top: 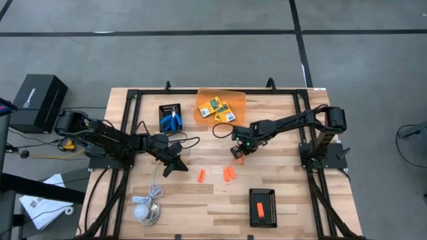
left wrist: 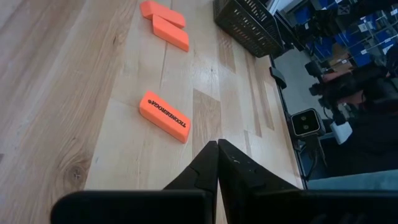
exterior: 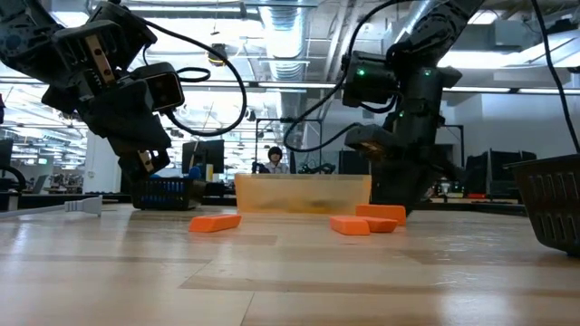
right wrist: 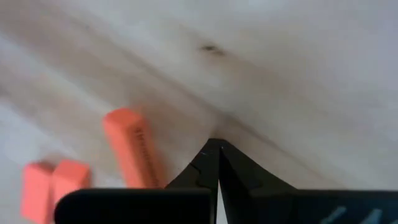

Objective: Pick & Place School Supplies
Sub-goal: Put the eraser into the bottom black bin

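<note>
- I can't read the print on the crayon boxes (top: 219,109); they lie in the orange tray (top: 237,99).
- Left of that tray, the scissors (top: 172,121) sit in a black tray (top: 162,109).
- Well below it, another black tray (top: 270,197) holds one orange stick (top: 259,210).
- Loose orange sticks (top: 229,174) lie on the table (top: 200,200) below the orange tray.
- Left gripper (top: 166,173) hovers and right gripper (top: 237,158) is down at the table near them, fingers pressed together, holding nothing.

We count five orange sticks (top: 201,175): four loose on the worktop (top: 280,167), one in a black tray (top: 263,195). Two black trays total, one pair of blue scissors (top: 172,121), one orange tray (top: 237,100), one white cable with puck (top: 143,212). Crayon boxes (top: 212,104): two or three, honestly can't tell.
</note>
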### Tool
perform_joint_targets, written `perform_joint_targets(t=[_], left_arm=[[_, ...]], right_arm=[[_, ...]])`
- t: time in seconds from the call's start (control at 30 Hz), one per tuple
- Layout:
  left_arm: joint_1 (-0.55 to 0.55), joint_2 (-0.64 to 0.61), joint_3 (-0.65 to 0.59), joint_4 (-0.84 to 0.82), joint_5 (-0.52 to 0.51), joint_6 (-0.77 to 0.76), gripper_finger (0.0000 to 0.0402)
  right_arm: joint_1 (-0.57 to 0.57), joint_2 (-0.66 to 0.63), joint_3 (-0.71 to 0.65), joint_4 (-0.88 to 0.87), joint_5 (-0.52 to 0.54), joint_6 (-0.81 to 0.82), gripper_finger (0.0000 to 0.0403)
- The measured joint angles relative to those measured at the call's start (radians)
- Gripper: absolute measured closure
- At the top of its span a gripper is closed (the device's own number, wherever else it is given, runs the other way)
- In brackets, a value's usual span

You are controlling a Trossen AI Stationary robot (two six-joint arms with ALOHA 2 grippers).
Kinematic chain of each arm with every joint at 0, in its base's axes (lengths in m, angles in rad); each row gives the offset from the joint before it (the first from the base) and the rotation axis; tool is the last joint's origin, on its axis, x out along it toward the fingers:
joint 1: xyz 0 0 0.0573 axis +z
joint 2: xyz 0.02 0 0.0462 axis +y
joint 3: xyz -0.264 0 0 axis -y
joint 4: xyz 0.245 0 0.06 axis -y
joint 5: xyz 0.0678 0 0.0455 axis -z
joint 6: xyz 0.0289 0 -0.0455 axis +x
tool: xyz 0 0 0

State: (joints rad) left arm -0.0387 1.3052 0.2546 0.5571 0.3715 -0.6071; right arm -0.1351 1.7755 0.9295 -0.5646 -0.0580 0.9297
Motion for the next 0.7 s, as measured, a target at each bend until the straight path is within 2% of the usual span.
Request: perform_joint_targets(t=[0.07, 0.13, 0.23, 0.3, 0.37, 0.5, 0.7], left_arm=[[0.000, 0.000, 0.000, 0.000, 0.000, -0.002, 0.0399], [0.000, 0.000, 0.000, 0.000, 0.000, -0.003, 0.0399], [0.000, 0.000, 0.000, 0.000, 0.000, -0.003, 0.0399], [0.000, 0.000, -0.002, 0.001, 0.000, 0.000, 0.0399], [0.000, 0.000, -0.002, 0.000, 0.000, 0.003, 0.0399], [0.000, 0.000, -0.004, 0.000, 0.000, 0.020, 0.0399], [0.000, 0.000, -0.004, 0.000, 0.000, 0.025, 0.0399]], right_arm=[[-0.014, -0.026, -0.004, -0.020, 0.032, 0.014, 0.0403], [-0.019, -0.068, -0.015, -0.054, 0.147, 0.020, 0.0403], [-0.026, -0.163, -0.010, -0.072, 0.247, 0.070, 0.0403], [-0.027, -0.236, -0.007, -0.061, 0.224, 0.071, 0.0399], [-0.021, -0.281, -0.010, -0.030, 0.152, 0.059, 0.0383], [0.018, -0.332, -0.007, -0.002, 0.103, 0.109, 0.0318], [0.104, -0.309, 0.006, -0.002, 0.057, 0.171, 0.0227]])
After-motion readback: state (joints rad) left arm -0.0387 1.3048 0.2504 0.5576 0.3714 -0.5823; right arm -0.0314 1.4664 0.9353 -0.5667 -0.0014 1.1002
